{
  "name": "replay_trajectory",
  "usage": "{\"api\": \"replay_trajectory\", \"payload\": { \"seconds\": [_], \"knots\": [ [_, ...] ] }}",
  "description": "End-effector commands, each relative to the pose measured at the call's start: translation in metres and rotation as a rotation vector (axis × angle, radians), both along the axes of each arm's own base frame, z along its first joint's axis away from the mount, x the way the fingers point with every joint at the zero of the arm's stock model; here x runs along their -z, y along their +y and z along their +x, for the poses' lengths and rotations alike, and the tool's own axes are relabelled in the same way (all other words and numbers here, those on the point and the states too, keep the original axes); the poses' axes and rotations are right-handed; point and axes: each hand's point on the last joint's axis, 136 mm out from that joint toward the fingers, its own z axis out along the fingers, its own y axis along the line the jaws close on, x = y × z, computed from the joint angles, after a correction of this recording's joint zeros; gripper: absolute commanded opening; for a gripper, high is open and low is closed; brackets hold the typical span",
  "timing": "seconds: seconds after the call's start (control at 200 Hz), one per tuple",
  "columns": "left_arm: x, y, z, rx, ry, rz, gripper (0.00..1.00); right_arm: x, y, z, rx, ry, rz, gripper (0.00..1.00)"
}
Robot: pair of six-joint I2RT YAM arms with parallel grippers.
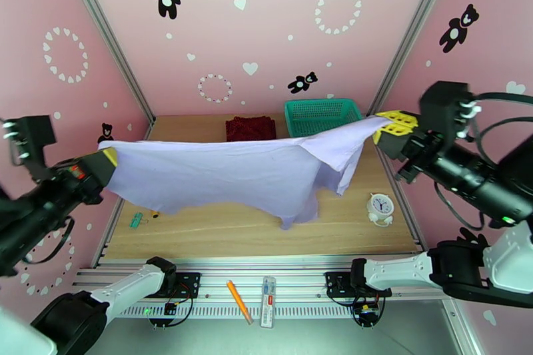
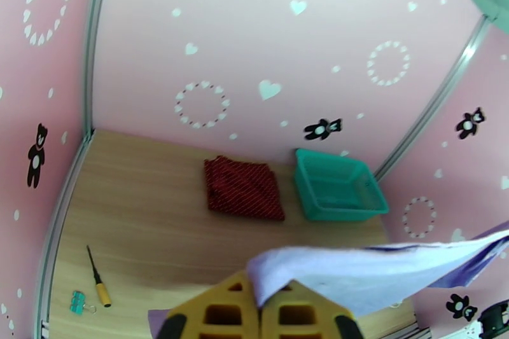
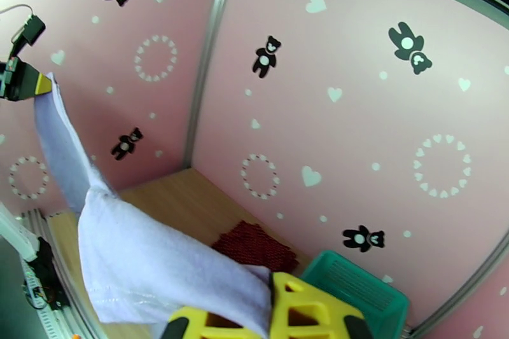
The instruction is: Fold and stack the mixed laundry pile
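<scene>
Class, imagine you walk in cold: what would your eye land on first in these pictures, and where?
The lavender T-shirt hangs stretched above the table like a banner, pinched at its ends by the left gripper and the right gripper. Behind it, a folded red cloth lies beside a teal basket at the table's far edge.

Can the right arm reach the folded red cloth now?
Probably not: the right gripper is shut on the lavender T-shirt, stretched across to the left gripper, so it isn't free for the red cloth.
</scene>
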Motion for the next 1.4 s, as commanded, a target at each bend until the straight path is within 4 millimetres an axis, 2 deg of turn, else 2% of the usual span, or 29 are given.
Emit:
{"api": "replay_trajectory", "payload": {
  "seconds": [0.0,0.13,0.22,0.33,0.445,0.6,0.716,0.781,0.961,1.131,1.261,1.396],
  "knots": [
    [-0.010,-0.003,-0.024,0.067,-0.063,-0.043,0.00,-0.008,-0.022,-0.031,-0.145,0.055,0.134,0.00],
    [-0.004,-0.001,-0.040,0.085,-0.068,-0.075,0.00,-0.005,-0.034,-0.046,-0.205,0.096,0.179,0.00],
    [-0.002,0.001,-0.046,0.084,-0.071,-0.084,0.00,0.000,-0.032,-0.044,-0.188,0.111,0.161,0.00],
    [0.001,0.002,-0.040,0.066,-0.052,-0.070,0.00,0.014,-0.019,-0.029,-0.122,0.124,0.074,0.00],
    [0.010,0.001,-0.018,0.030,0.001,-0.027,0.00,0.036,-0.005,0.001,0.024,0.116,-0.082,0.00],
    [0.040,-0.008,0.036,-0.029,0.111,0.067,0.00,0.070,0.018,0.048,0.253,0.045,-0.344,0.00],
    [0.080,-0.014,0.090,-0.095,0.220,0.164,0.00,0.103,0.047,0.083,0.329,0.035,-0.503,0.00],
    [0.105,-0.016,0.122,-0.142,0.282,0.227,0.00,0.125,0.056,0.114,0.366,0.089,-0.530,0.00],
    [0.177,-0.017,0.210,-0.244,0.420,0.325,0.00,0.207,0.075,0.220,0.436,0.271,-0.601,0.00],
    [0.261,-0.010,0.282,-0.288,0.564,0.351,0.00,0.292,0.105,0.312,0.445,0.392,-0.689,0.00],
    [0.319,0.000,0.325,-0.313,0.653,0.391,0.00,0.343,0.124,0.362,0.445,0.438,-0.747,0.00],
    [0.363,0.004,0.359,-0.320,0.715,0.425,0.00,0.385,0.134,0.398,0.460,0.475,-0.793,0.00]
  ]
}}
